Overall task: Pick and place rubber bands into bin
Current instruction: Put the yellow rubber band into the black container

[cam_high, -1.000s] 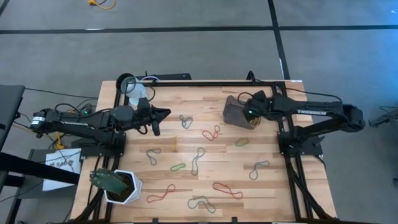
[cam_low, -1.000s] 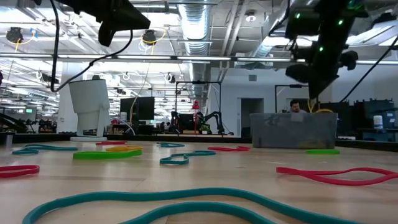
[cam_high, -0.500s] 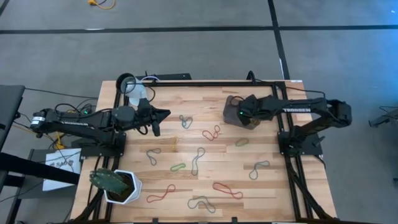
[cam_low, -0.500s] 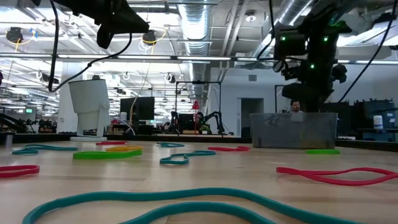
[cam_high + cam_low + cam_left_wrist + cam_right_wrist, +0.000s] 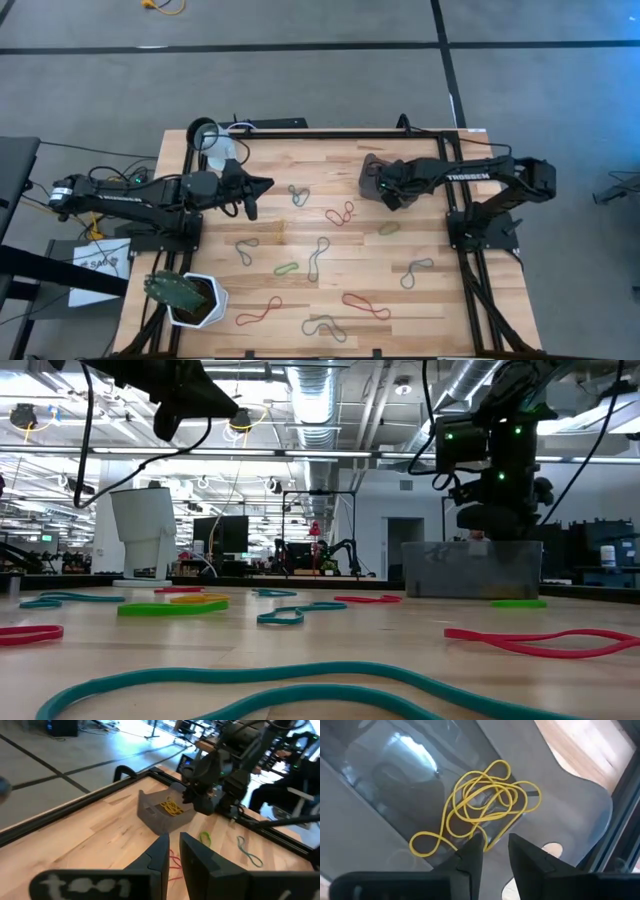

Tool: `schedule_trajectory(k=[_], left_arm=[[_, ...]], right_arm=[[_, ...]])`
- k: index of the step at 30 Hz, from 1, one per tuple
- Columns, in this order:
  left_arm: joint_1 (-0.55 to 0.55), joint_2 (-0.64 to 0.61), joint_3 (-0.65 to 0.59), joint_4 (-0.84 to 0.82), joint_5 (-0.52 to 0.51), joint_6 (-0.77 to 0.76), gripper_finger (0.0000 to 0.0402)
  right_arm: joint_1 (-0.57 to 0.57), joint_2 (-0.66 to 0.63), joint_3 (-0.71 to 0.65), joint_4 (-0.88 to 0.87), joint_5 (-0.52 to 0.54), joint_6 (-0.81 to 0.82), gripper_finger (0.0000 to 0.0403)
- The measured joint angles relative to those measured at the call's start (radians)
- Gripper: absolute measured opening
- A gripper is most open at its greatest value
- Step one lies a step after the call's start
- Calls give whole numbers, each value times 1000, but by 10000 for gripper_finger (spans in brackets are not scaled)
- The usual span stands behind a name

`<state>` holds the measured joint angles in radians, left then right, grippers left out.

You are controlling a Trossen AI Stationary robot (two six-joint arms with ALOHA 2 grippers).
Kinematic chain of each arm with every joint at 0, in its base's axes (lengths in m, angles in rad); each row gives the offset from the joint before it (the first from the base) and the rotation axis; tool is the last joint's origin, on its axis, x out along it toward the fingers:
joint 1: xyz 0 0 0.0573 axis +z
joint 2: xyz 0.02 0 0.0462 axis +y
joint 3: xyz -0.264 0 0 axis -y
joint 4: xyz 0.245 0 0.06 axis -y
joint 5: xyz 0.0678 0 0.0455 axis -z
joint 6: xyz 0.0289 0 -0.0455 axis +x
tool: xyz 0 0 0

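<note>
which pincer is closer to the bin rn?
Right. The right pincer hangs directly over the bin, above the yellow rubber bands inside. The left pincer waits across the table, well clear of it.

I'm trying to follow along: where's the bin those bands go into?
The bin sits at the table's far right in the high view, under the right gripper, with yellow rubber bands inside.
</note>
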<state>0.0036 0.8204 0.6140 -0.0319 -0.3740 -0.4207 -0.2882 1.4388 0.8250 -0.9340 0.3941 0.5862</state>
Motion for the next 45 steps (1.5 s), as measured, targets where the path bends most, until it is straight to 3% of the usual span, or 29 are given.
schedule_trajectory(k=[7, 11, 14, 20, 25, 28, 30, 34, 37, 41, 45], left_arm=[[8, 0, 0, -30, 73, -10, 31], [33, 0, 3, -60, 93, -83, 32], [93, 1, 78, -149, 127, -84, 32], [204, 67, 276, -422, 349, 85, 32], [159, 206, 280, -496, 511, 205, 32], [112, 299, 280, -558, 510, 216, 31], [73, 360, 280, -575, 484, 230, 31], [-6, 483, 280, -548, 465, 220, 31], [-53, 580, 280, -511, 465, 148, 31], [-82, 695, 280, -490, 456, 39, 31], [-75, 780, 280, -489, 448, -35, 31]], right_arm=[[9, -93, 83, 0, 5, -72, 93], [62, -198, 159, 12, 11, -93, 93], [125, -289, 211, 57, 11, -142, 93], [287, -482, 235, 159, 67, -147, 93], [466, -565, 150, 177, 207, -18, 93], [549, -570, 76, 172, 290, 23, 93], [579, -562, 35, 170, 292, 31, 93], [637, -514, -52, 182, 300, 168, 93], [658, -473, -72, 190, 392, 225, 93], [694, -465, -72, 231, 503, 191, 93], [732, -529, -72, 279, 532, 101, 93]])
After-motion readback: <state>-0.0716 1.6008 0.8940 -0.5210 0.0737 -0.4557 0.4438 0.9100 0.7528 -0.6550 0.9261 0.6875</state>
